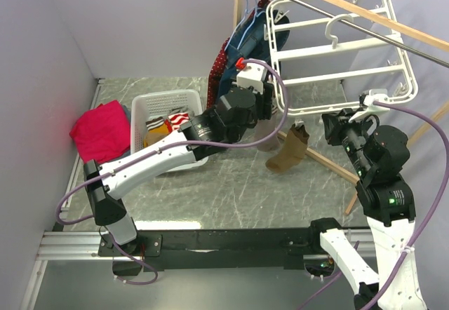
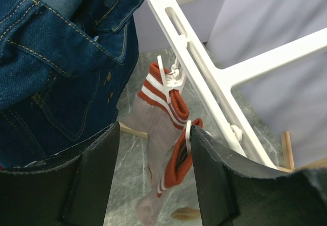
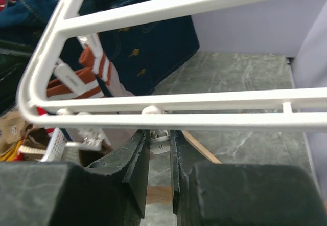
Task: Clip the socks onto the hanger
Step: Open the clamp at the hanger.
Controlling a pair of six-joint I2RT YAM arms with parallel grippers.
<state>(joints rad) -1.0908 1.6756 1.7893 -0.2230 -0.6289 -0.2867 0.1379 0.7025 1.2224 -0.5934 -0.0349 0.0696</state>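
White hanger (image 3: 179, 6) clip (image 3: 159, 135) gripped by right end effector (image 3: 159, 140); red-striped socks (image 3: 91, 70) hang nearby.

Glossy plastic hanger (image 3: 204, 102); socks (image 2: 162, 97) seemingly matt knit.

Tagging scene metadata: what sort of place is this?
Likely a staged laundry corner in a lab: white drying frame hung on a wooden rack, a filled laundry basket, plain partition walls around the table.

One white drying hanger (image 1: 337, 48), three socks (image 2: 162, 94) clipped to it (two with striped cuffs, one brown sock (image 1: 289, 150) at centre frame), one white basket (image 1: 168, 97), one pink cloth (image 1: 102, 131) at left, one denim garment (image 2: 61, 57), two robot arms (image 1: 161, 157)
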